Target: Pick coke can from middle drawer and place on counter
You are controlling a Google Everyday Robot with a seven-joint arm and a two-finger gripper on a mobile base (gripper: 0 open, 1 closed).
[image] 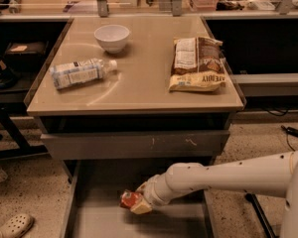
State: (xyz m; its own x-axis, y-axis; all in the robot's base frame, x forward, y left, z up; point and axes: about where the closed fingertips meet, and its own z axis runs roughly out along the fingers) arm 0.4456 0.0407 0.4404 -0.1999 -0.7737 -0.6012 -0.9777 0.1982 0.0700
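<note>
The coke can, small and red-orange, lies tilted just above the floor of the open middle drawer, a grey metal tray pulled out below the cabinet. My gripper reaches in from the right on a white arm and is shut on the can's right end. The tan counter sits above, on top of the grey cabinet.
On the counter lie a clear white-labelled bottle at the left, a white bowl at the back and a chip bag at the right. A closed grey drawer front overhangs the open drawer. A sandal lies on the floor at the left.
</note>
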